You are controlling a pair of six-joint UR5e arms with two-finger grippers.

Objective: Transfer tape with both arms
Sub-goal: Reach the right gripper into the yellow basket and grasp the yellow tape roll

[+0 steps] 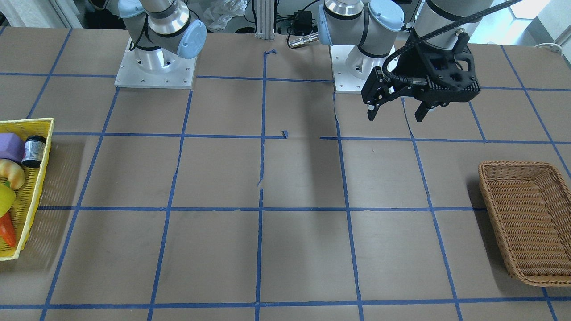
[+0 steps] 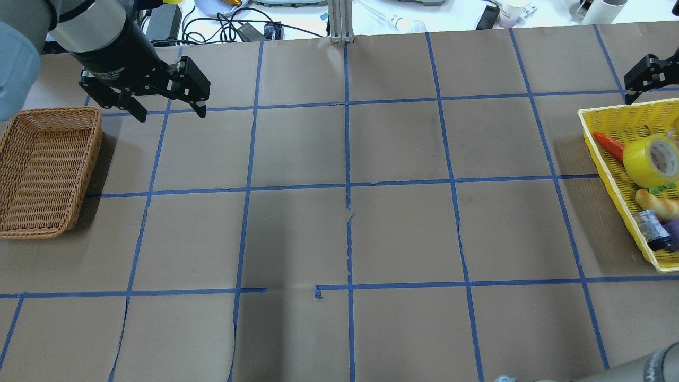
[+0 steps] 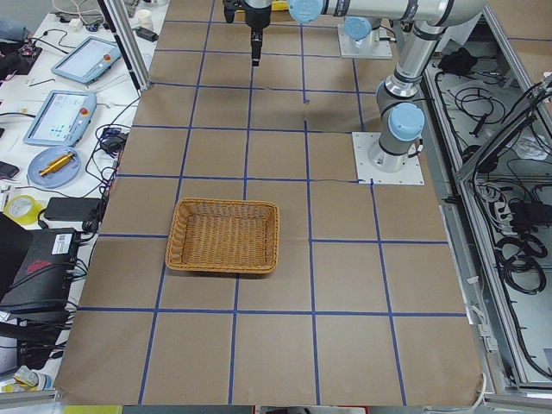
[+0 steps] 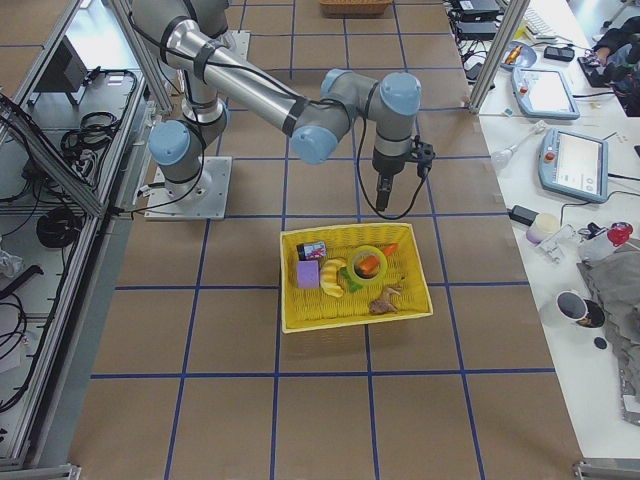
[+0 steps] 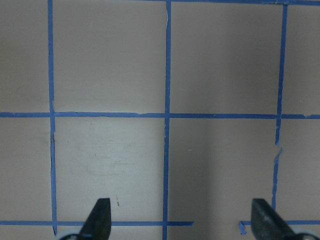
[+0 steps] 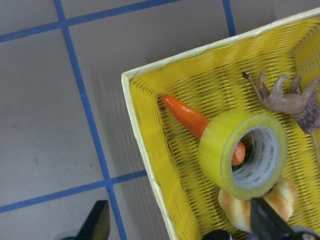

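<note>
- Both grippers are empty with jaws spread wide: left gripper [image 2: 172, 115] hangs above bare table at about 2 o'clock of the wicker basket [image 2: 48, 170]; right gripper [image 6: 181, 225] hovers over the near corner of the yellow basket [image 6: 150, 165].
- The tape [image 6: 245, 155] is not yet picked. It lies tilted in the yellow basket, at 3 o'clock of the table in the overhead view, and at roughly 4 o'clock from centre in the right wrist view.
- Risk: the carrot [image 6: 187, 115] lies under the tape's core. Lifting the roll could drag the carrot along or snag on it.
- Risk: the bread roll [image 6: 250, 200] touches the tape at its 6 o'clock, and a finger coming down there may pinch the roll instead of the tape.
- Risk: the left-hand finger in the right wrist view sits outside the rim. A straight descent would likely hit the basket wall or tip the basket.
- Risk: the tape leans and does not lie flat, so jaws closing on the curved outer face could squirt it out. A grip across the wall through the core looks safer, but the carrot blocks part of it.
- Risk: the toy animal [image 6: 287, 97] at the tape's 1 o'clock may be bumped.
- Handover risk: the arms are well apart, and a poor first grip leaves little of the roll for the left gripper, so a mid-air drop is possible.
</note>
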